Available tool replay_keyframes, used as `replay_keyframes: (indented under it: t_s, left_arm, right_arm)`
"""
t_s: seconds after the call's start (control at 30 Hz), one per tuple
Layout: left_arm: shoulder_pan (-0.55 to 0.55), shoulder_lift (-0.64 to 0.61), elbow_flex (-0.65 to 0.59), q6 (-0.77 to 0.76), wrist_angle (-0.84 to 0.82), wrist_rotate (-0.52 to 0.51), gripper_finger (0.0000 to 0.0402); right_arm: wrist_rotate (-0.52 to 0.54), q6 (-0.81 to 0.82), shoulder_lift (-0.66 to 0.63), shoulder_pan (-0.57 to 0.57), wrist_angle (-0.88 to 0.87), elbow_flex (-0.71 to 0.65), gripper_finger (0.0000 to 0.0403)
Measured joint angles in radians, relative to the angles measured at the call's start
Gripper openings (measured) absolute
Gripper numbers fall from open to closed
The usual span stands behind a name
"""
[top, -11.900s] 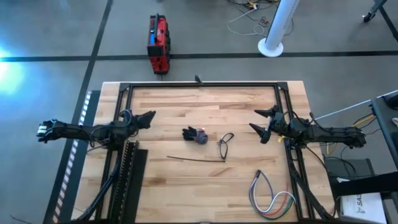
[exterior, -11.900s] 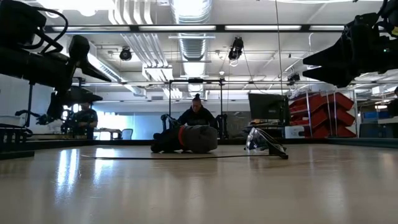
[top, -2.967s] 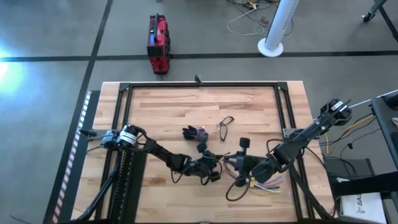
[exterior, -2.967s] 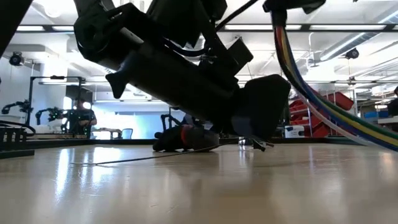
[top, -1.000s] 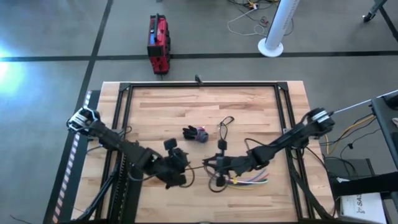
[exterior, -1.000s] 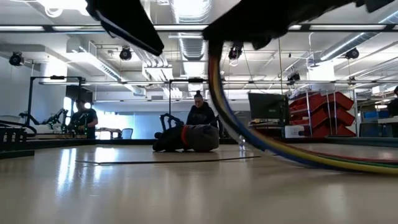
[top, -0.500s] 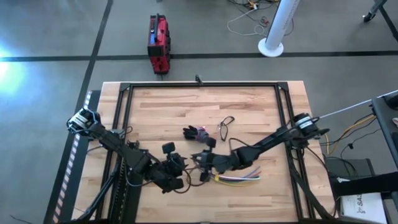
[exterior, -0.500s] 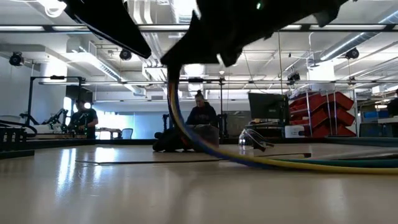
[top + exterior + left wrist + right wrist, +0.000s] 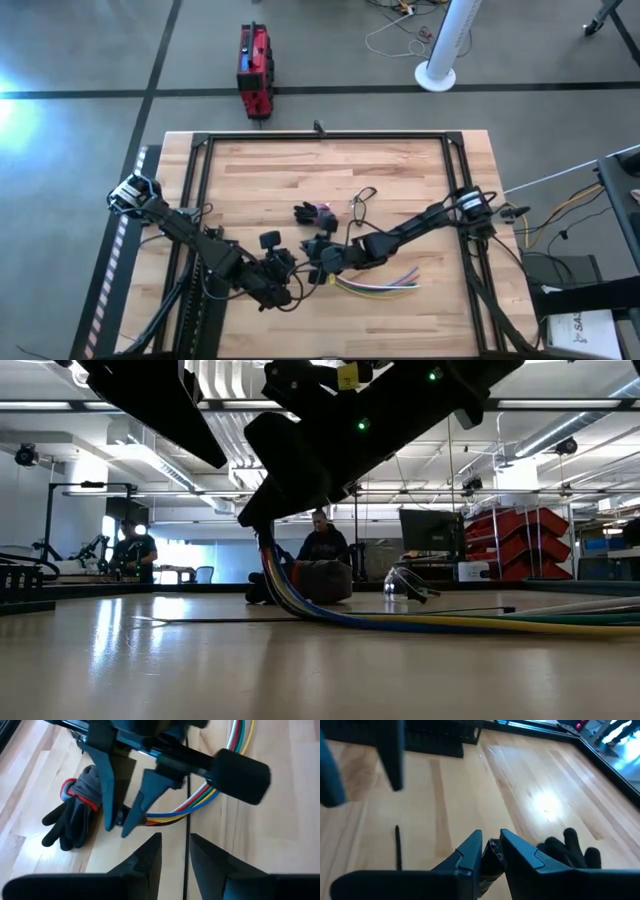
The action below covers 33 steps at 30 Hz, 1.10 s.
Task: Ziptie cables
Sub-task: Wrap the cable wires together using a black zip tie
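Your wooden desk point(image 9: 260, 175) lies mostly bare from above: the right claw point(image 9: 318, 266), clenched on the cables point(image 9: 378, 284), sits near centre, with the left claw point(image 9: 283, 275) just at its 9 o'clock and free boards toward 12. In the left wrist view that claw stands released, unloaded, over the ziptie point(image 9: 188, 820), which still lies flat beside a glove point(image 9: 75, 820). I'd judge nothing is bound yet.

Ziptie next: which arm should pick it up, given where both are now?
Left. Its open end effector hovers right over the ziptie. The right end effector is shut on the cables.
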Motion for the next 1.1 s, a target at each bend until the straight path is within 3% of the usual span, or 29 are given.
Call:
replay_keyframes:
  t_s: [0.27, 0.63, 0.87, 1.1]
  left_arm:
    - [0.001, 0.000, 0.001, 0.000, 0.054, 0.000, 0.0081]
    - [0.001, 0.000, 0.001, 0.001, 0.170, -0.001, 0.0087]
    - [0.001, -0.001, 0.001, 0.000, 0.251, -0.001, 0.0085]
    - [0.001, -0.001, 0.001, 0.000, 0.328, -0.001, 0.0077]
  right_arm:
    - [0.001, 0.014, -0.059, -0.016, -0.097, 0.003, 0.0097]
    - [0.001, 0.021, -0.298, 0.009, -0.521, 0.001, 0.0152]
    - [0.001, 0.091, -0.437, 0.098, -0.578, -0.040, 0.0135]
    - [0.006, 0.145, -0.466, 0.201, -0.567, -0.093, 0.0098]
